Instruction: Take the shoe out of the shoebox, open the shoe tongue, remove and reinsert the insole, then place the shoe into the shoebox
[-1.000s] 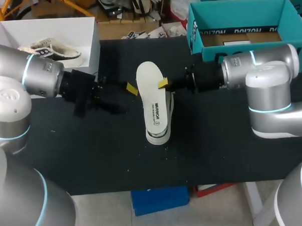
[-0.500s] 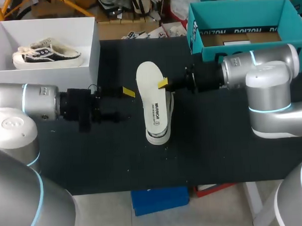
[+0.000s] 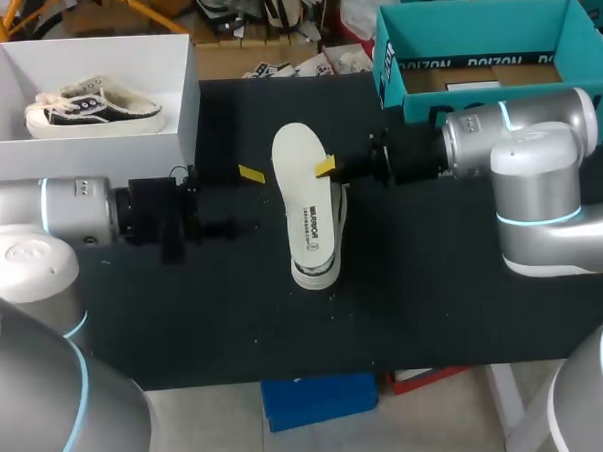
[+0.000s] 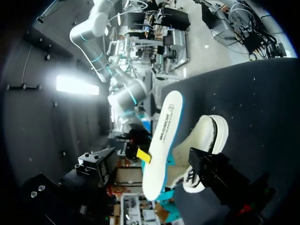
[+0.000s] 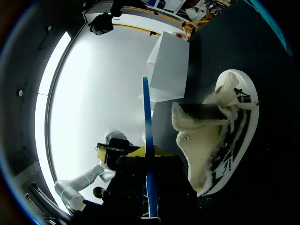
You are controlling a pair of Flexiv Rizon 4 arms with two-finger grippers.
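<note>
Head view. Found long white foam insole (image 3: 305,201) pinched at one edge by right gripper (image 3: 326,168), raised over white fleece-lined shoe (image 3: 317,272) lying on black table (image 3: 186,321). Found left gripper (image 3: 242,201) spread wide, holding nothing, just beside insole and apart from it. Noted white cardboard shoebox (image 3: 186,101) at far left with second shoe (image 3: 96,105) inside; teal cardboard box (image 3: 473,23) at far right.

Left wrist view. Seen insole (image 4: 161,136) held roughly flat ahead of own fingers, shoe (image 4: 208,138) just beside it.

Right wrist view. Seen insole (image 5: 146,122) edge-on as thin blue line, clamped between own fingers; shoe (image 5: 206,140) alongside, fleece lining exposed; shoebox (image 5: 171,70) beyond.
</note>
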